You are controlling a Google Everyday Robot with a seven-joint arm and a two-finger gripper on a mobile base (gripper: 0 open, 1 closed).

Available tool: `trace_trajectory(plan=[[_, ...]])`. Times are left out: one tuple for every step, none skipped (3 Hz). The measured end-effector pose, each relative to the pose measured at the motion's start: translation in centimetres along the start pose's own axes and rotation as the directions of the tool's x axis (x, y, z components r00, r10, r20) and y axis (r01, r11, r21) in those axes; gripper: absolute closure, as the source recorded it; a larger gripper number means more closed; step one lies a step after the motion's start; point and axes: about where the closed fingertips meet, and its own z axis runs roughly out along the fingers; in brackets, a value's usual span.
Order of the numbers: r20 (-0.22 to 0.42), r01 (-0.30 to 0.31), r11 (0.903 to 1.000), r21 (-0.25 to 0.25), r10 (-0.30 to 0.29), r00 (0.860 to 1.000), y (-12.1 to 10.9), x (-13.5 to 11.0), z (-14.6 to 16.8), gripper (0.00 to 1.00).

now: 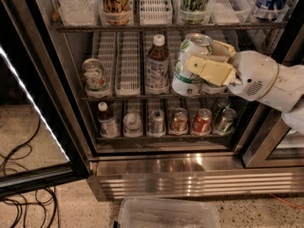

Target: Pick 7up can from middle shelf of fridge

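Observation:
My gripper (202,56) comes in from the right on a white arm (266,82). Its cream fingers (211,71) are shut on the 7up can (187,70), white and green with a silver top. The can is tilted, with its top leaning right, and is held just in front of the middle shelf (128,96) of the fridge (180,175), right of centre. Its lower edge is level with the shelf's white front lip. The lane behind the can is hidden.
A brown bottle (156,63) stands just left of the held can, and another white, green and red can (94,75) stands at the shelf's left. The bottom shelf holds bottles and cans, among them a red can (203,121). The glass door (38,127) is open at left. A clear bin (166,215) and cables (19,175) lie on the floor.

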Motion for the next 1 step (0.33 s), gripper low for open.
trace_trajectory(plan=[[0.0, 0.013, 0.9999, -0.009, -0.013, 1.0, 0.33, -0.13, 0.25, 1.0]])
